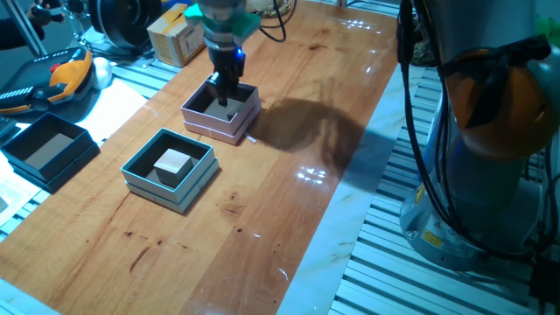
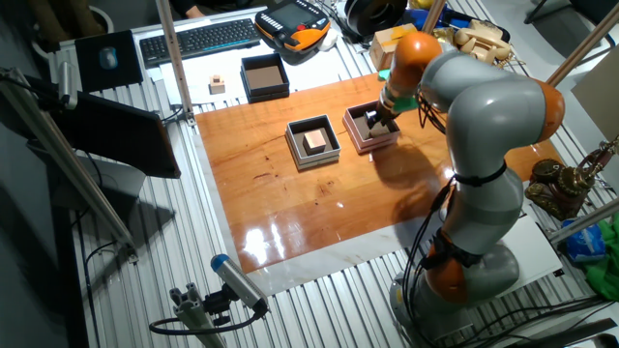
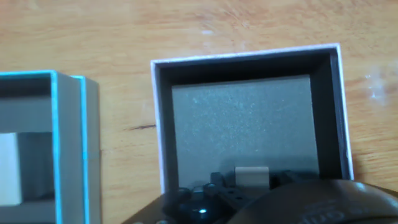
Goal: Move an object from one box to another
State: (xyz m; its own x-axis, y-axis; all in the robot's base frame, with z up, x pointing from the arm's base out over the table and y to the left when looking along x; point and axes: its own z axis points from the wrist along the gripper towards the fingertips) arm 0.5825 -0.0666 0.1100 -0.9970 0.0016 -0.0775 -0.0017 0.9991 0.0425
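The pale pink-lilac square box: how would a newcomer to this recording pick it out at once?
Find the glossy wooden table top. Two shallow open boxes sit side by side on it; the pale pink-lilac square box is the one the gripper reaches into. Its neighbour, the pale teal-blue square box, holds a pale wooden block.

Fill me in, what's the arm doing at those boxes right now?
The hand is lowered into the pink box, with a small pale block at its fingertips; whether it grips the block can't be told. The teal box beside it holds a wooden cube. A black box sits off the wooden table, untouched.
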